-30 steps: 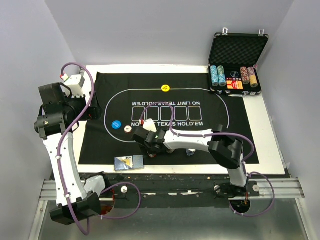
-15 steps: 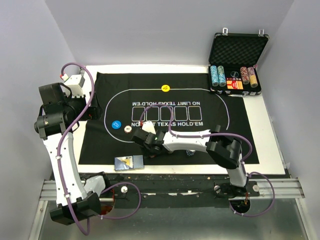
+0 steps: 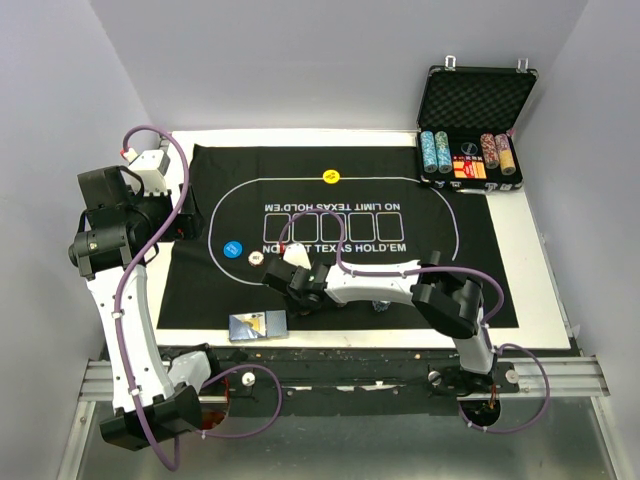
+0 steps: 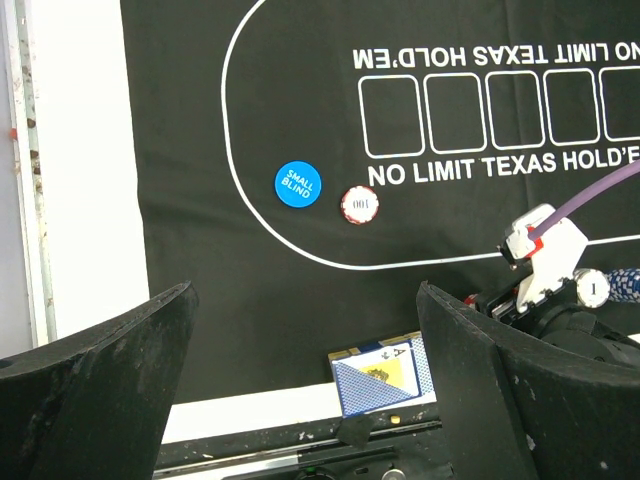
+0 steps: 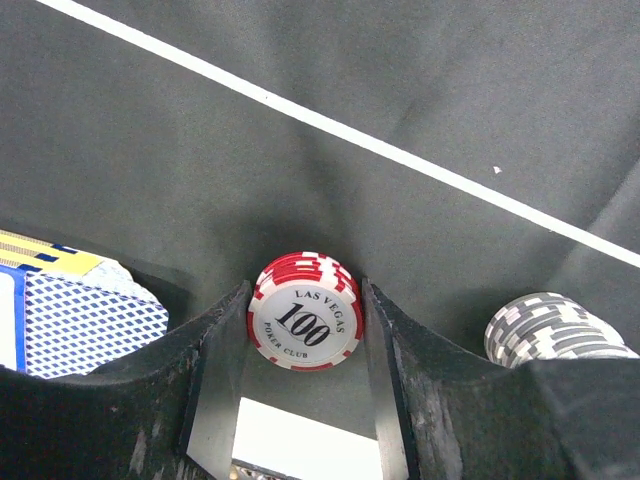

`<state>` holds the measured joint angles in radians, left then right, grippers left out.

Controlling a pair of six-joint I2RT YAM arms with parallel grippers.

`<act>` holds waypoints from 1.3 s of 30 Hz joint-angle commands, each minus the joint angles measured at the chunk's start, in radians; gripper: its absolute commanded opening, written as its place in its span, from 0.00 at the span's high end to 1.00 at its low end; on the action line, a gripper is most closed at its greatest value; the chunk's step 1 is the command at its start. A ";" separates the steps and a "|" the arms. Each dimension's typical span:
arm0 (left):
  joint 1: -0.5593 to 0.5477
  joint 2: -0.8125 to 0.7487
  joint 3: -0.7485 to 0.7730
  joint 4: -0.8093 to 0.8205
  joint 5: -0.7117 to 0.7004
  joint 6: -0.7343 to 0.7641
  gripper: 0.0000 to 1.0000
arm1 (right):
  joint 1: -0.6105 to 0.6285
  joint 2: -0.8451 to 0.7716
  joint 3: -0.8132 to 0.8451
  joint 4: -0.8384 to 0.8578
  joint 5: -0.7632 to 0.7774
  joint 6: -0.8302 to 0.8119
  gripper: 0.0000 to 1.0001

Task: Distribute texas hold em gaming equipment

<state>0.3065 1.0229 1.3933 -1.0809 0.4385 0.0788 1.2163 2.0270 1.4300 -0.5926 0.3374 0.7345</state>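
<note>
Two fingers (image 5: 215, 360) of the right gripper (image 5: 305, 298) are pressing against either side of a short stack of red-and-white 100 chips (image 5: 305, 312) on the black mat (image 5: 400, 80), having drawn closer together than a second ago. Blue-backed cards (image 5: 70, 320) are lying at lower left and grey-white chips (image 5: 550, 330) at lower right. The left gripper (image 4: 305, 330) is staying spread wide, looking down on the mat's lower left corner.

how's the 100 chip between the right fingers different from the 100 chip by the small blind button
The chip between the right fingers is flanked on both sides and sits outside the white oval, near the card deck. The chip beside the small blind button lies free inside the oval. Both are red-and-white, marked 100, but the one between the fingers tops a short stack.
</note>
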 commanded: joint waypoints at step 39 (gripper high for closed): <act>0.008 -0.011 -0.019 -0.002 0.025 0.021 0.01 | -0.553 0.174 0.484 -0.099 0.061 -0.262 0.50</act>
<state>0.3065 1.0172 1.3777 -1.0798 0.4393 0.0853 0.7429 2.0548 1.7683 -0.6685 0.3462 0.5583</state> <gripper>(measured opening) 0.990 0.513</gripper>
